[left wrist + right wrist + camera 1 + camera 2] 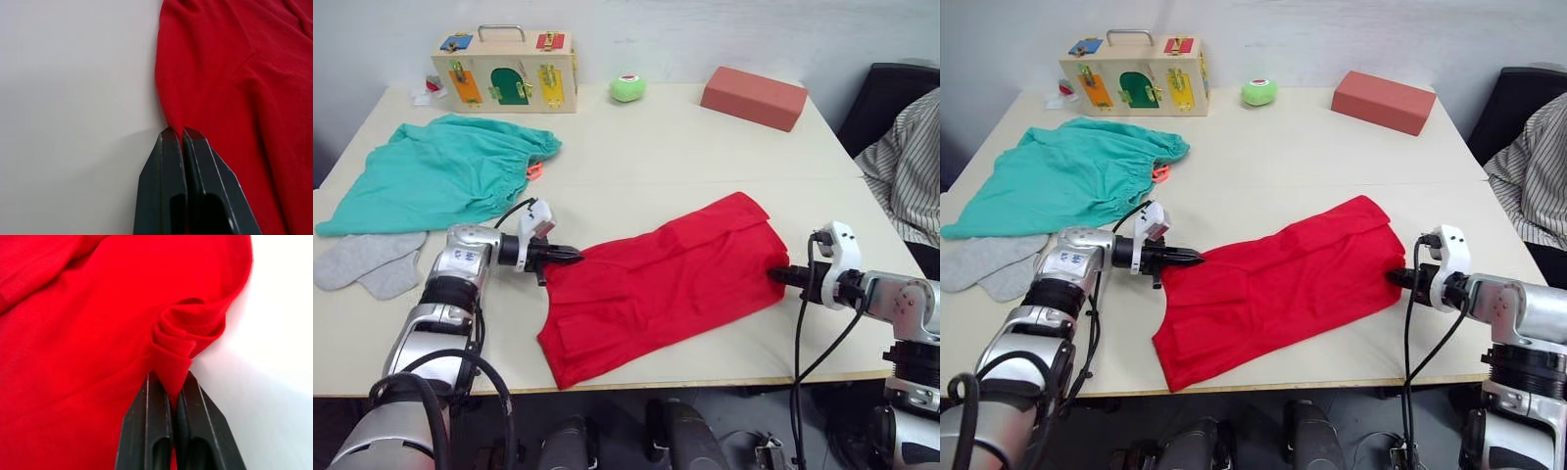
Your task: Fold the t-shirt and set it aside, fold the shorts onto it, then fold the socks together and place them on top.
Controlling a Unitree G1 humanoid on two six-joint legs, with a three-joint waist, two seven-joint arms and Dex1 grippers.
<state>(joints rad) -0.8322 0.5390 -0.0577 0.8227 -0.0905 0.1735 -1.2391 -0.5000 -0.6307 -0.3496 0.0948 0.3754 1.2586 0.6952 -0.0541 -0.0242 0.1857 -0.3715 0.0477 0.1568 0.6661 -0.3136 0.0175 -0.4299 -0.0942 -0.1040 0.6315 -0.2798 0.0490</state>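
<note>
The red t-shirt (pixel 661 284) lies folded lengthwise across the table's near middle. My left gripper (pixel 576 257) is shut on its left edge, and the left wrist view shows cloth pinched between the fingers (pixel 171 161). At the shirt's right edge my right gripper (pixel 775 275) is shut on a bunched fold (pixel 183 340). The teal shorts (pixel 440 174) lie spread at the far left with an orange drawstring (pixel 534 170) showing. Two grey socks (pixel 367 260) lie flat at the left edge, just in front of the shorts.
A wooden latch box (pixel 505 70) stands at the table's back left, a green ball (pixel 627 88) beside it, and a salmon-red block (pixel 753 97) at the back right. A person in a striped shirt (pixel 908 166) sits at the right. The table's (pixel 646 166) front edge runs just below the shirt.
</note>
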